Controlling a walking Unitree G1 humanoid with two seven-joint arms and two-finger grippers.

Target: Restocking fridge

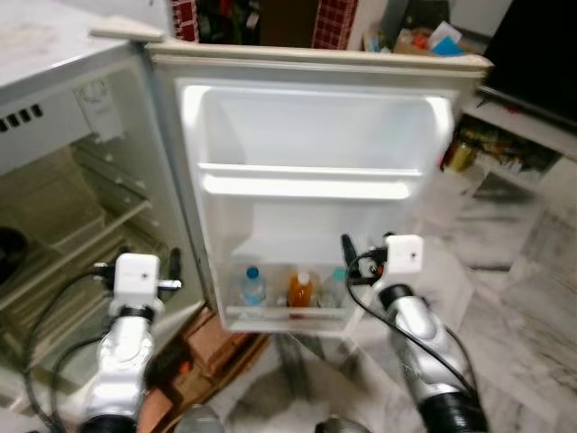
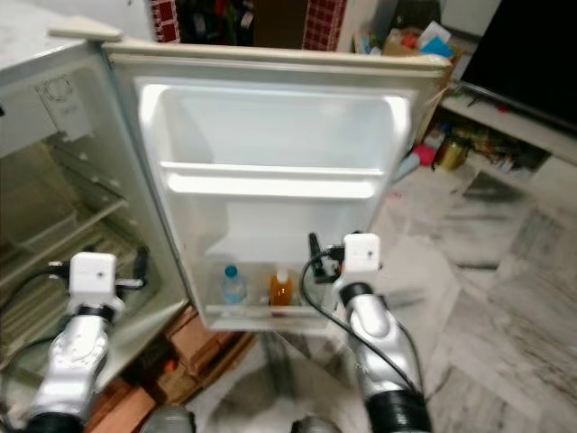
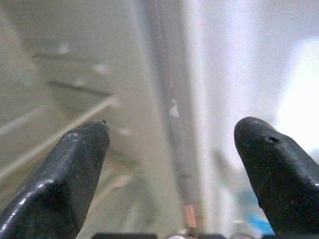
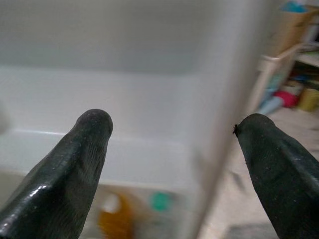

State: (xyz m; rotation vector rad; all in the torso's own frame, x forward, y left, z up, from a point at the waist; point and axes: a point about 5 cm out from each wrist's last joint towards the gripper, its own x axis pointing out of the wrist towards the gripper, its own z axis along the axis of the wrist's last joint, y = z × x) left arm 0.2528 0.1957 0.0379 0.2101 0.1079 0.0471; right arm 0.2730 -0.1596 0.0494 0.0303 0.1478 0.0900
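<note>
The fridge door [image 1: 315, 135] hangs wide open, and its bottom shelf [image 1: 287, 314] holds a blue-capped water bottle [image 1: 253, 287], an orange bottle [image 1: 301, 290] and a clear green-capped one [image 1: 334, 287]. The right gripper [image 4: 172, 149] sits spread and empty just beside that shelf. The left gripper [image 3: 172, 144] is spread too, near the fridge's hinge edge.
</note>
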